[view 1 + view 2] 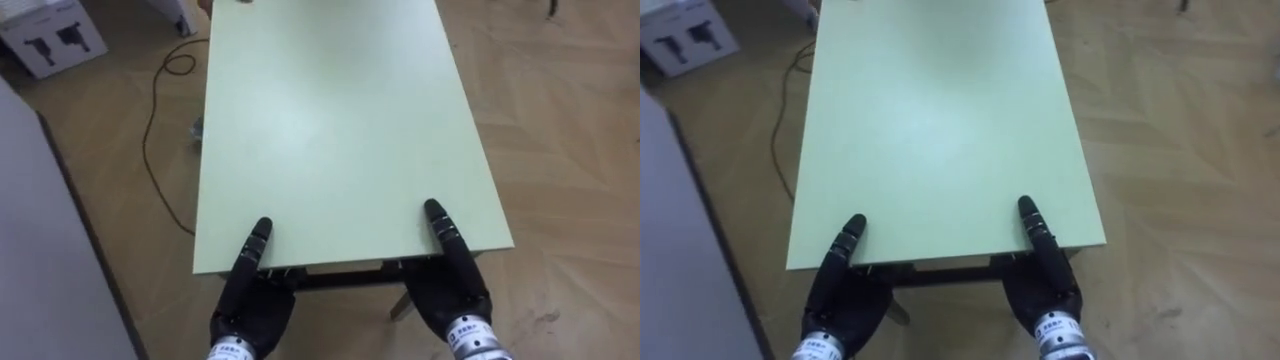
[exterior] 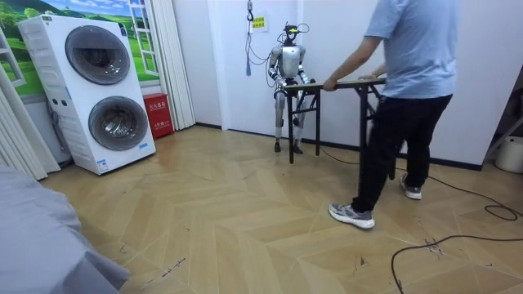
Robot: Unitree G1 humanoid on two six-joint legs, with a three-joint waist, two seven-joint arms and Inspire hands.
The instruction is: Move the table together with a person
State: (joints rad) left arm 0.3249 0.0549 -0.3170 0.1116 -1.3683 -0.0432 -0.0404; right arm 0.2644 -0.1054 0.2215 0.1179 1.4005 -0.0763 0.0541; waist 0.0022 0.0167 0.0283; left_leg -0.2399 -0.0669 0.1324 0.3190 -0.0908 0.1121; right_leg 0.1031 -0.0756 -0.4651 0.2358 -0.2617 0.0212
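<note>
- The table (image 1: 330, 120) stands lengthwise between the robot at its near end and the person (image 2: 413, 49) at its far end. You cannot tell whether its legs are off the floor.
- The left hand (image 1: 250, 300) and the right hand (image 1: 450, 290) sit at the near edge, each with a thumb laid on top. The rest is hidden under the edge, so you cannot tell whether either is clamped. A shallow hold could let the edge slip out.
- The person holds the far end with legs apart, as in a step. If your pace does not match theirs, the pull could drag the robot off balance.
- A cable (image 1: 150, 130) lies on the floor just left of the table. A table leg or a foot could snag it.
- A box (image 1: 55, 35) sits at the far left and a grey panel (image 1: 40, 250) at the near left. Swinging the table left risks a knock.
</note>
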